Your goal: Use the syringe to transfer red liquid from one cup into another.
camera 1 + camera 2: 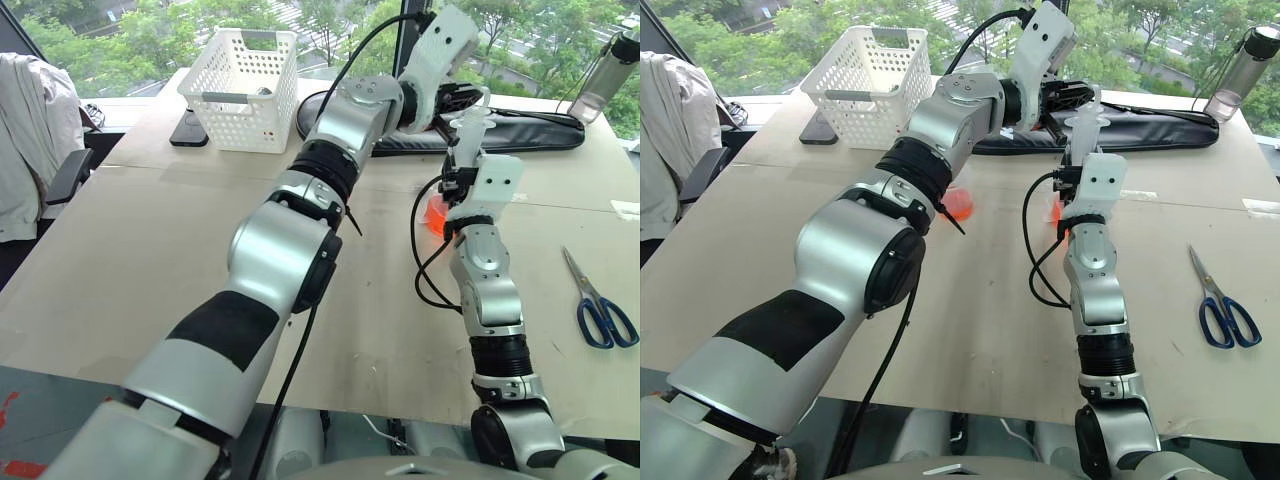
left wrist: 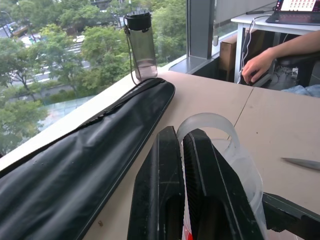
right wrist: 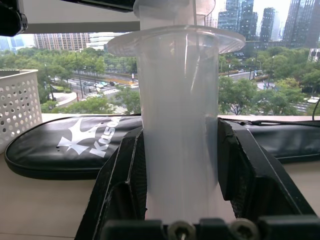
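The right gripper (image 3: 180, 165) is clamping the syringe (image 3: 177, 125) upright by its clear barrel, just in front of the long black bag (image 1: 520, 130) — directly over a cup with red liquid (image 1: 436, 215) on the table (image 1: 150, 250). The left gripper (image 2: 182, 165) is standing closed at the syringe's white plunger top (image 1: 470, 118), nearer the black bag; a second cup of red liquid (image 1: 958, 203) is sitting further out from the bag, to the left.

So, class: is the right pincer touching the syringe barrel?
Touching. The right wrist view shows the right pincer with a black finger pressed against each side of the upright syringe barrel, no gap on either side.
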